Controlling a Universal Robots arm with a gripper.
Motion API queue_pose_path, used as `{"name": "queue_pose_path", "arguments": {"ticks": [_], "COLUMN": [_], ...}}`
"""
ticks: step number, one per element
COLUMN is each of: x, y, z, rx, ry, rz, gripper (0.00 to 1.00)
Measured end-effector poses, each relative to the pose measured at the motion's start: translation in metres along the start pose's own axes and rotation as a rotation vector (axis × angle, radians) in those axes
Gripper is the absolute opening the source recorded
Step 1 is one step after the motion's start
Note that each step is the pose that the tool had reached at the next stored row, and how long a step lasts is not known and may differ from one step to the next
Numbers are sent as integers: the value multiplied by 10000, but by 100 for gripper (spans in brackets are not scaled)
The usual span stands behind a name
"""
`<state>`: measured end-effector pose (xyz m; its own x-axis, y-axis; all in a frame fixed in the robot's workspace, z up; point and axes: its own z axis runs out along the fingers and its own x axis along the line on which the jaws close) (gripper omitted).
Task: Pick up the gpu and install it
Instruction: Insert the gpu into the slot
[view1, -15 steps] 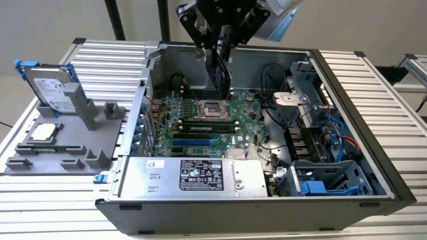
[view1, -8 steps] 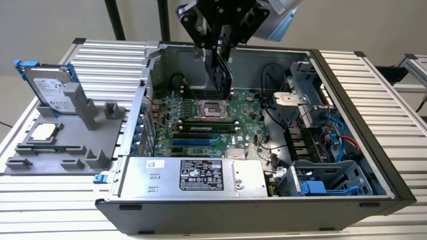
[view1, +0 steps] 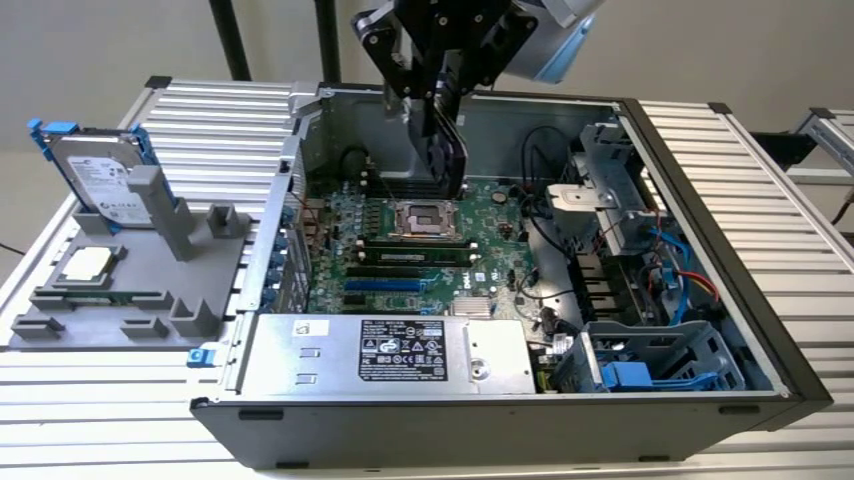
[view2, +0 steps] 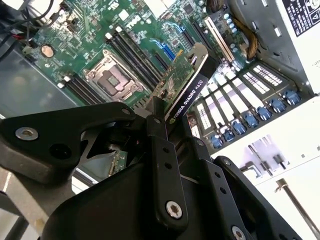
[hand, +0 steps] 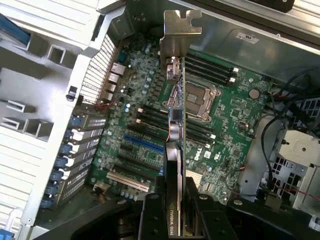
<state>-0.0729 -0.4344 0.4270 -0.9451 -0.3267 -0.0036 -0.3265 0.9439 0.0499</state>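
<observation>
My gripper (view1: 438, 110) is shut on the gpu (view1: 449, 152) and holds it on edge in the air above the open computer case (view1: 694, 300). The card hangs over the back part of the green motherboard (view1: 400, 245), clear of it. In the second wrist view the gpu (view2: 182, 87) sticks out from between my fingers (view2: 159, 145), green board on one face and black shroud on the other. In the first wrist view the gpu (hand: 175, 125) is edge-on, and its silver bracket (hand: 181, 32) is the end farthest from my gripper (hand: 175, 197). The blue slot (hand: 142, 145) and white slot (hand: 127, 181) lie below.
A grey fixture (view1: 120, 300) at the exterior view's left carries a hard drive with blue rails (view1: 100, 175) and a processor (view1: 87, 263). Inside the case are the power supply (view1: 387, 350), a drive cage (view1: 654, 365), loose cables (view1: 547, 210), RAM sticks (view1: 414, 255) and the processor socket (view1: 424, 218).
</observation>
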Motion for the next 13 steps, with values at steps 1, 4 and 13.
{"name": "queue_pose_path", "arguments": {"ticks": [1, 4, 13], "x": [0, 0, 0], "y": [0, 0, 1], "z": [-1, -5, -20], "rx": [1, 1, -1], "ry": [3, 12, 30], "rz": [-50, -197, -580], "gripper": [0, 0, 0]}}
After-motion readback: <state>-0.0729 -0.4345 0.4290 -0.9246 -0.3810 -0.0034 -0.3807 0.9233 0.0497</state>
